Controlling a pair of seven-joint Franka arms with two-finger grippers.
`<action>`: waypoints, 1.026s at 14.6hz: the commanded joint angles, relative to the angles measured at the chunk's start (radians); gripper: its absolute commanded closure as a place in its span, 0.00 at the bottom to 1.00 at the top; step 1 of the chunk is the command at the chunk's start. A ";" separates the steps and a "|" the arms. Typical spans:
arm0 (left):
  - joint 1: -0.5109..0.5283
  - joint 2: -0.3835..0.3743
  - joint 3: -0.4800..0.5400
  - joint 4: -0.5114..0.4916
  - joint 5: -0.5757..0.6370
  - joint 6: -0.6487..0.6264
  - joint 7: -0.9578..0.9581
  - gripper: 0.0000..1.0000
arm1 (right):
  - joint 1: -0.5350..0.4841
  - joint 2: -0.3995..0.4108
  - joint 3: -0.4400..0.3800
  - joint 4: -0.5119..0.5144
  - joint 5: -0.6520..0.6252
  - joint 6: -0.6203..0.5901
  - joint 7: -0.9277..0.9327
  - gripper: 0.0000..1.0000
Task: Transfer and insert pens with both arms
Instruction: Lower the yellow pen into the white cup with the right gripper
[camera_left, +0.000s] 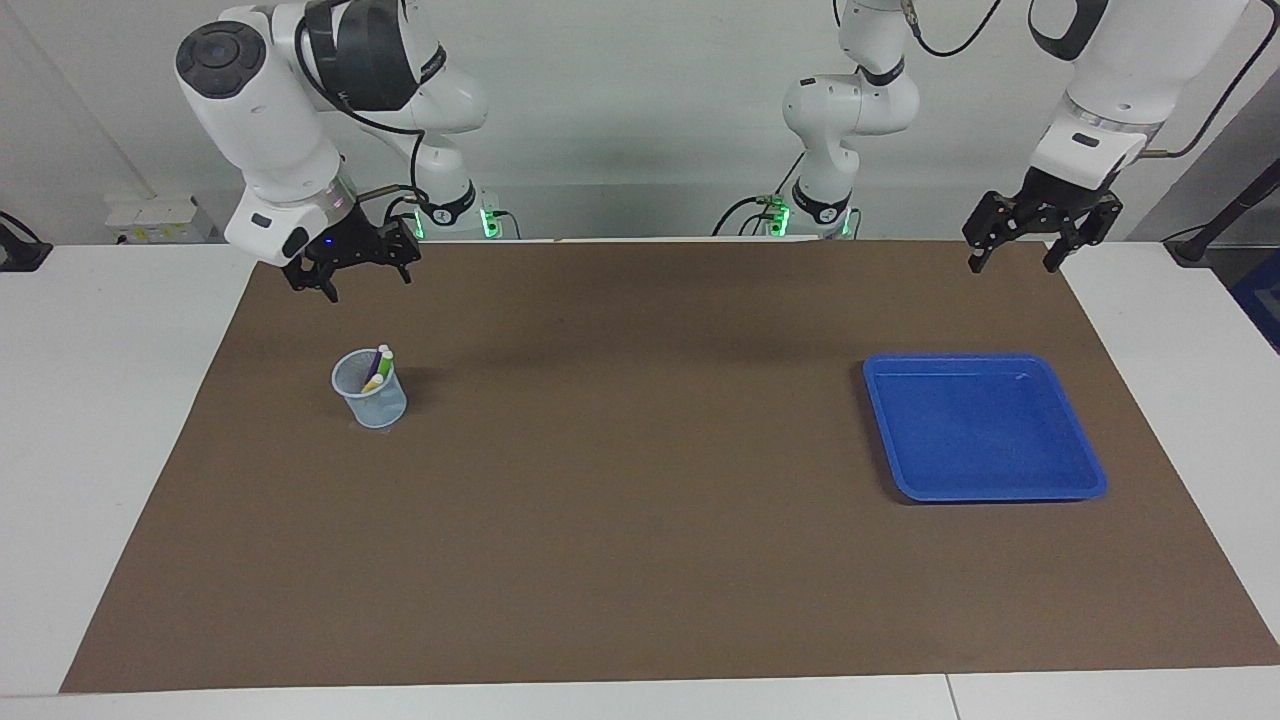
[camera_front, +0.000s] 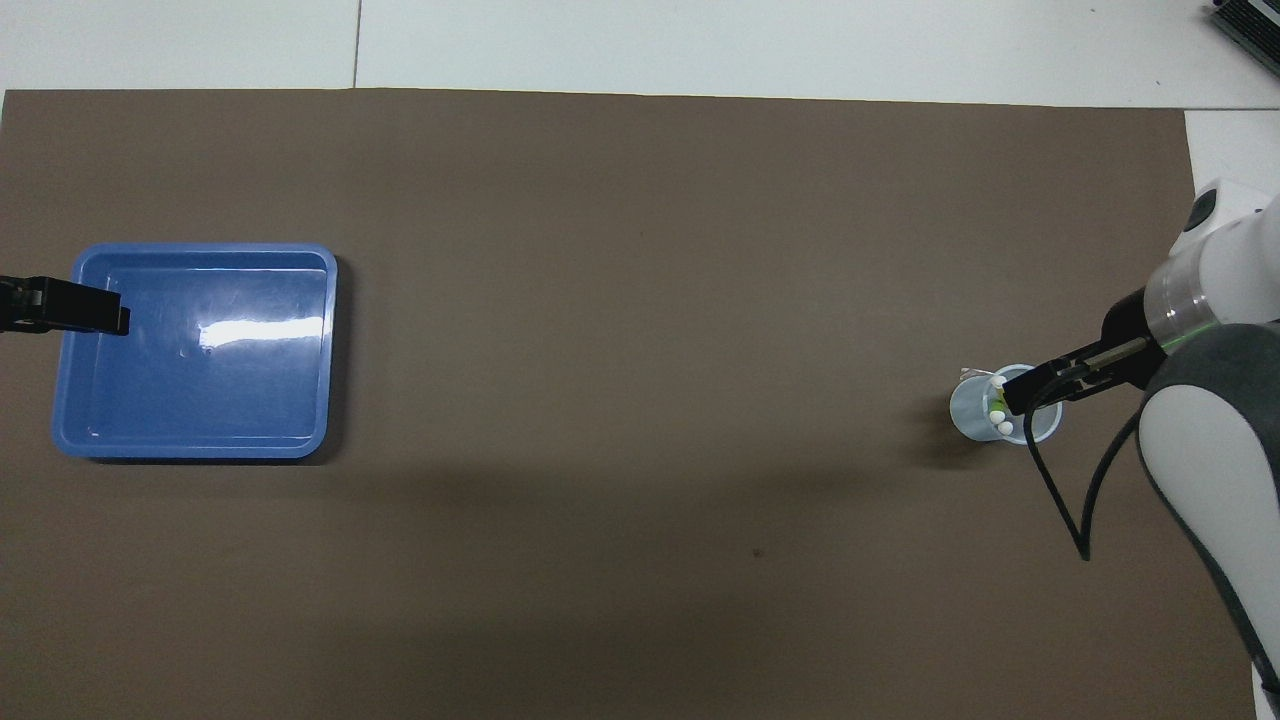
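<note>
A: Pens (camera_left: 377, 368) — all three stand in the clear cup (camera_left: 370, 390), caps up, leaning on the rim. Cup sits on the brown mat (camera_left: 640, 560) toward the right arm's end of the tabletop. Blue tray (camera_left: 985, 427) is toward the left arm's end, w/ nothing in it.

B: Pincers?

A: Right pincer (camera_left: 353, 273) hangs in the air, nearer the robots than the cup, fingers apart, holding nothing. From overhead it seems to cover the cup's rim, but the facing view shows it well above. Left pincer (camera_left: 1030, 238) is up by the mat's edge near the tray, fingers apart too, empty, waiting.

B: So what can go wrong?

A: Cup looks light and isn't fixed, I'd guess. If the right pincer comes down off-centre, a finger could catch the rim and tip it — pens spill and roll on the mat.

B: And the pens themselves?

A: They're bunched close. Fingers may close on two at once, or nudge a neighbour sideways. They also lean, so a straight-down grab could clamp one at an angle; then it may slip or drag the cup up w/ it.

B: Handover?

A: Slim, short pens leave little length for a second grip. If the left pincer takes hold too near the right one's fingers, they could clash, or the pen drops between them.
</note>
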 joint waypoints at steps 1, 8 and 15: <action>-0.002 -0.004 0.008 0.002 0.016 -0.015 0.014 0.00 | 0.045 -0.004 -0.024 0.006 0.007 -0.014 0.040 0.00; 0.004 -0.004 0.007 0.001 0.008 -0.015 0.015 0.00 | 0.036 -0.008 -0.066 -0.002 0.009 -0.011 0.076 0.00; 0.006 -0.004 0.005 0.001 0.008 -0.013 0.014 0.00 | 0.032 -0.007 -0.071 0.006 -0.013 -0.007 0.085 0.00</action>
